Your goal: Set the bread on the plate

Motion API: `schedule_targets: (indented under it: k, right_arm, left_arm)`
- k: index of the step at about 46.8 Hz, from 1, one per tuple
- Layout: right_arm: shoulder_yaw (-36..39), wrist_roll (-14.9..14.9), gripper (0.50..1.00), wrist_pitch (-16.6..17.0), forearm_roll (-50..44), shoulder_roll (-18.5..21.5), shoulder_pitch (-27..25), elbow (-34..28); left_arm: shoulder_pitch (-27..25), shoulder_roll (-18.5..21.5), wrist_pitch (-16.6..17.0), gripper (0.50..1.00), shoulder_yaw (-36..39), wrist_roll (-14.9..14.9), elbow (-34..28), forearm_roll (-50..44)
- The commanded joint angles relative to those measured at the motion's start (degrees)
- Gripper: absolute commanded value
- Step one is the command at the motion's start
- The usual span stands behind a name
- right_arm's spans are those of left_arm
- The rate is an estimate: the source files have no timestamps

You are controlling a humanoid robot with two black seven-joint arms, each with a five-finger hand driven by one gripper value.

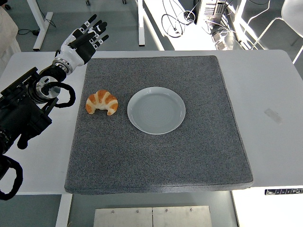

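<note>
A golden croissant lies on the grey mat, just left of an empty white plate at the mat's middle. My left hand is raised above the table's far left, beyond the mat's back left corner, well behind the croissant. Its fingers are spread and hold nothing. The right arm is out of view.
The grey mat covers most of the white table. A small strip of tape lies on the table to the right. Table legs, cables and a chair show on the floor beyond the far edge.
</note>
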Motion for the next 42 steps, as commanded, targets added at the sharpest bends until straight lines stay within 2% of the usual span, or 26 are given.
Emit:
schedule_targets:
  k: [1,25,29,36,42]
  right_arm:
    - [-0.03,0.00,1.000,0.00,0.00,0.00,0.00,0.00]
    - [-0.03,0.00,1.000,0.00,0.00,0.00,0.00,0.00]
    - [-0.03,0.00,1.000,0.08,0.00,0.00,0.00,0.00]
    - [0.06,0.00,1.000,0.00,0.00,0.00,0.00,0.00]
    - [-0.03,0.00,1.000,0.00,0.00,0.00,0.00,0.00]
  left_arm:
    - [-0.02,-0.03,0.06,0.983,0.08,0.00,-0.33,0.00]
    - [-0.54,1.81,2.43,0.983,0.51,0.27,-2.79,0.09]
    - [-0.37,5.32,3.83,0.983,0.95,0.79,-8.40,0.27]
    - [1.04,12.09,10.25,0.983,4.02,0.53,-22.38,0.97]
    - [0.87,17.10,15.35,0.983,8.77,0.80,-29.50,1.23]
